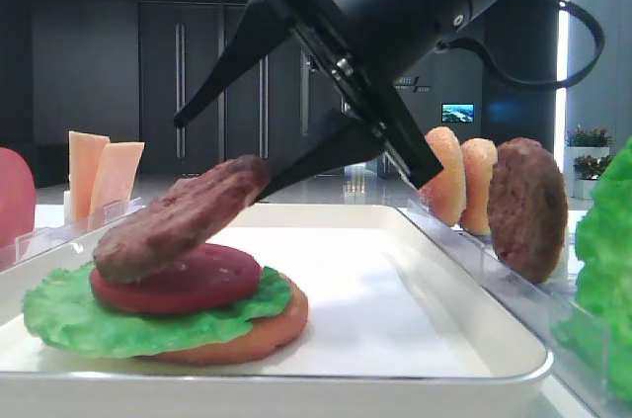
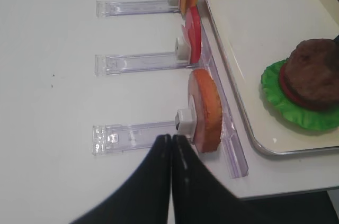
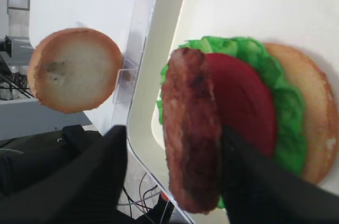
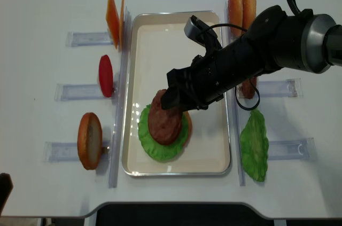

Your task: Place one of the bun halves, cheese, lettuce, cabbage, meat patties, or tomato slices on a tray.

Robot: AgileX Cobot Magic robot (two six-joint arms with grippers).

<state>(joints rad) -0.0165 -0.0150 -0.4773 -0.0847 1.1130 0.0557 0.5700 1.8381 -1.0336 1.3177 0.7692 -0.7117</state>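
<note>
On the white tray (image 4: pixel 133 76) a bun half (image 1: pixel 267 331) carries a green lettuce (image 1: pixel 69 319) leaf and a tomato slice (image 1: pixel 188 280). A dark brown meat patty (image 1: pixel 168 225) leans tilted on that stack, also seen as patty (image 3: pixel 190 128) and patty (image 4: pixel 164 120). My right gripper (image 1: pixel 219 156) hangs over it, open. One finger (image 3: pixel 249 181) lies against the patty's raised edge; the other finger (image 3: pixel 100 176) stands clear of it. My left gripper (image 2: pixel 170 138) is shut and empty over the table, beside a racked bun half (image 2: pixel 206 110).
Clear racks line both sides of the tray. On the left stand cheese (image 4: pixel 113 12), a tomato slice (image 4: pixel 106 75) and a bun half (image 4: pixel 90 140). On the right stand two bun halves (image 4: pixel 241 1), a patty (image 1: pixel 525 209) and lettuce (image 4: pixel 255 146).
</note>
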